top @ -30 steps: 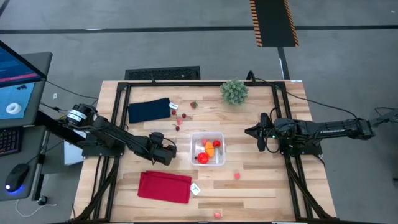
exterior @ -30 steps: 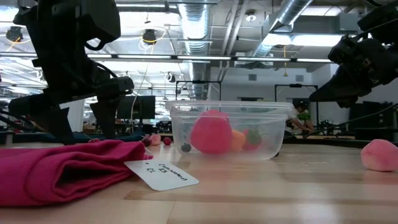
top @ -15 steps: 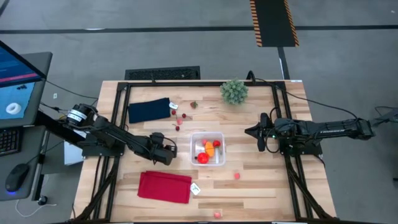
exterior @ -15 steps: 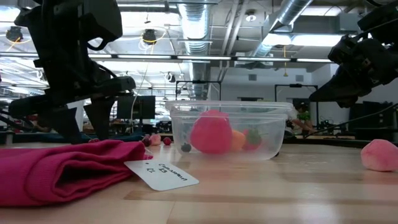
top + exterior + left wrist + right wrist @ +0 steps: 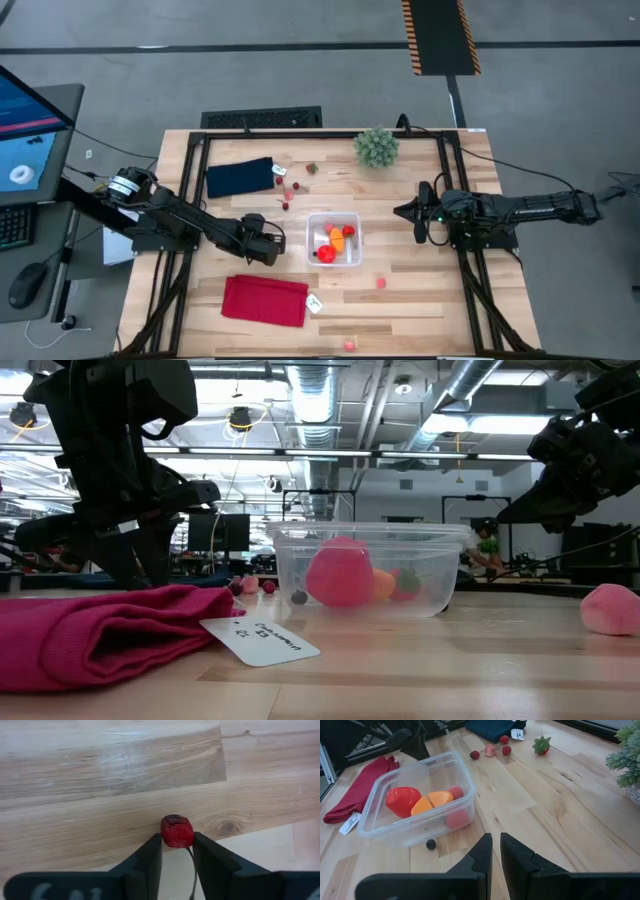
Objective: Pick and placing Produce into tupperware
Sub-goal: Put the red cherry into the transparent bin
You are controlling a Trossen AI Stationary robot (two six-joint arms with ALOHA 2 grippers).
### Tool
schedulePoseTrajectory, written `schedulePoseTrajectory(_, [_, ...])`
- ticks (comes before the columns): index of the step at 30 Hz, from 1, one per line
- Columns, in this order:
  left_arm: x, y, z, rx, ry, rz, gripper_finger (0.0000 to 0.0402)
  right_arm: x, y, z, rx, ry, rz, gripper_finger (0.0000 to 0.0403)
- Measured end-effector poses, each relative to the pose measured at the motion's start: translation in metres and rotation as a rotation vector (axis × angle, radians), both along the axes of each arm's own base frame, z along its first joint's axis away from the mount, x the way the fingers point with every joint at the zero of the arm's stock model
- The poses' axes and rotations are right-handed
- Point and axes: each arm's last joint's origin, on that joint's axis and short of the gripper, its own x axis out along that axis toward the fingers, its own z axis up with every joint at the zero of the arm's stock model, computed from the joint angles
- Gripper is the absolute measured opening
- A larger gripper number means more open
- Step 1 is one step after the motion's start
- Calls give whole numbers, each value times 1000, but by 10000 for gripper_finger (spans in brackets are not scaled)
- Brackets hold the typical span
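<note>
In the left wrist view the left gripper point(image 5: 177, 845) had its two dark fingers point(image 5: 150, 857) pressed against either side of a small dark-red piece of produce point(image 5: 177, 831) sitting on the wooden table point(image 5: 100, 770), near the centre of that frame. Seen from above, that gripper point(image 5: 272, 243) lay left of centre, just left of the tupperware point(image 5: 334, 240), which sat near the middle of the frame holding a large red piece point(image 5: 326, 254), an orange piece point(image 5: 337, 240) and smaller red ones. A red cloth point(image 5: 265, 299) lay at lower left with a white tag point(image 5: 315, 304) at its corner, and a navy cloth point(image 5: 240, 177) at upper left. More small red and pink produce point(image 5: 289, 189) lay scattered between the navy cloth and the container, another piece point(image 5: 380, 283) lower right of it, one more point(image 5: 349, 344) at the bottom edge. A green plant ball point(image 5: 377, 146) stood at upper centre. The right gripper point(image 5: 408, 212) waited right of the container, its fingers point(image 5: 482, 852) closed on nothing.
</note>
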Motion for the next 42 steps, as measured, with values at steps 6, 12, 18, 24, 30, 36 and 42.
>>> schedulePoseTrajectory(6, [0,0,0,4,2,0,58,0,0,0,0,0,0,60])
schedulePoseTrajectory(12, [0,0,0,5,1,-1,43,0,0,0,0,0,0,60])
schedulePoseTrajectory(18, [1,0,0,15,-9,-4,41,0,0,0,0,0,0,60])
schedulePoseTrajectory(24, [7,-1,4,52,-40,-98,41,0,0,0,0,0,0,60])
schedulePoseTrajectory(30, [21,-5,21,97,-77,-185,41,0,0,0,0,-1,0,60])
schedulePoseTrajectory(36, [34,-8,39,173,-129,-247,41,0,0,0,0,0,0,60])
schedulePoseTrajectory(42, [50,-11,62,265,-189,-360,41,0,0,0,0,-1,0,60])
